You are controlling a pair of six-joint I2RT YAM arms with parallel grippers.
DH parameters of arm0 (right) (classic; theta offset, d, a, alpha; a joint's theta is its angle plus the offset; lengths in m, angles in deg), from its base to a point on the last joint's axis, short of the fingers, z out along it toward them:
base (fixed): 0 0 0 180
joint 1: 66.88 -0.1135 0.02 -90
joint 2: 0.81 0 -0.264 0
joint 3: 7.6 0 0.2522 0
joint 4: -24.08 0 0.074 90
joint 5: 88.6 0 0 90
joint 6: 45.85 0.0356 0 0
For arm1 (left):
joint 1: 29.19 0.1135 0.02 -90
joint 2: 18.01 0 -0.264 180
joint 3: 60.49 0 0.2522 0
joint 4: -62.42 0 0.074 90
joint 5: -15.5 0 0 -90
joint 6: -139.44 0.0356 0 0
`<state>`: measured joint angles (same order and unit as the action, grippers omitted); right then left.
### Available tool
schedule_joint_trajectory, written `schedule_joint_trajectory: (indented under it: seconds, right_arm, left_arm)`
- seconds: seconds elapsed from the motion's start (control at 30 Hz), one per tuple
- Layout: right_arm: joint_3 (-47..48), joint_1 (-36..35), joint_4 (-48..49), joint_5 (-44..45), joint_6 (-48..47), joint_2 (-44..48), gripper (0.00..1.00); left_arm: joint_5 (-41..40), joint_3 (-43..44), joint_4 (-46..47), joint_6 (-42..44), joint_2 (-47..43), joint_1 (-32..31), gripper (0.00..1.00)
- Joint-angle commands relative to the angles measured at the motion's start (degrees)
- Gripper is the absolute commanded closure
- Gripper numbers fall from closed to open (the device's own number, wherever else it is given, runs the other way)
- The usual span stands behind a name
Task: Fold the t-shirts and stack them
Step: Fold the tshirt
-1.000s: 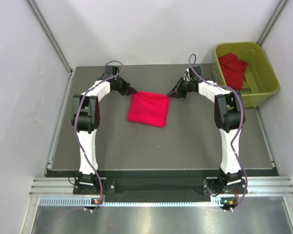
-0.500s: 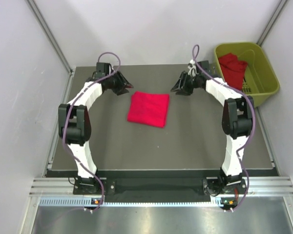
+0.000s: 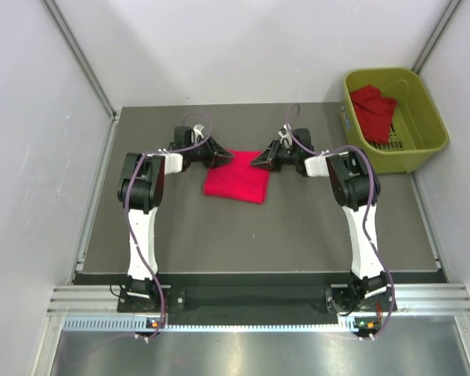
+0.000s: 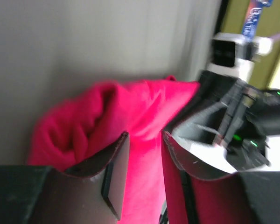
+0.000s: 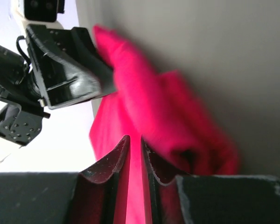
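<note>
A folded red t-shirt point(image 3: 236, 178) lies on the dark table point(image 3: 219, 235) between my two arms. My left gripper point(image 3: 227, 159) is low at its far left corner, with the jaws open and red cloth point(image 4: 130, 107) between and beyond them point(image 4: 144, 135). My right gripper point(image 3: 256, 163) is low at the far right corner. Its jaws point(image 5: 135, 138) are almost closed, with red cloth point(image 5: 144, 107) filling the thin gap. A second red t-shirt point(image 3: 374, 110) lies crumpled in the yellow-green basket point(image 3: 427, 125).
The basket stands off the table's far right corner. Grey walls close in the left, back and right sides. Each wrist view shows the other gripper close opposite: the right one point(image 4: 224, 116) and the left one point(image 5: 65, 70).
Both grippers were lifted away from the folded shirt's far corners, then came back down and inward onto its far edge. The shirt has kept its place.
</note>
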<state>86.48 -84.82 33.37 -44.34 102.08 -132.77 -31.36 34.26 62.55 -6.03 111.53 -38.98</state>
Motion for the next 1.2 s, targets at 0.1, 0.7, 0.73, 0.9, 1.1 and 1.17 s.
schedule_joint_trajectory:
  seconds: [0.1,0.7,0.73,0.9,1.1,1.17]
  right_arm:
    - [12.0,4.1,1.7,-0.5,0.1,-8.0,0.84]
    - [-0.8,-4.9,-3.9,-0.9,1.4,13.4,0.69]
    - [-2.0,-5.9,-2.2,-1.8,2.2,13.0,0.71]
    - [-9.5,-8.5,6.3,-4.4,4.7,10.2,0.80]
    - [-16.1,-5.3,6.2,-6.7,0.0,7.5,0.82]
    - [-17.4,-3.3,3.5,-6.7,-2.4,8.0,0.83]
  left_arm:
    - [0.2,9.8,-5.1,8.3,6.0,5.6,0.60]
    - [0.7,-18.6,6.2,-2.4,-23.2,-2.1,0.57]
    - [0.7,-19.3,7.2,-2.4,-22.7,-2.1,0.58]
    - [1.2,-24.0,8.1,2.4,-18.3,-0.9,0.59]
    - [1.7,-28.5,3.2,10.4,-15.9,3.4,0.61]
    - [0.0,-27.8,-1.3,13.9,-17.6,3.5,0.62]
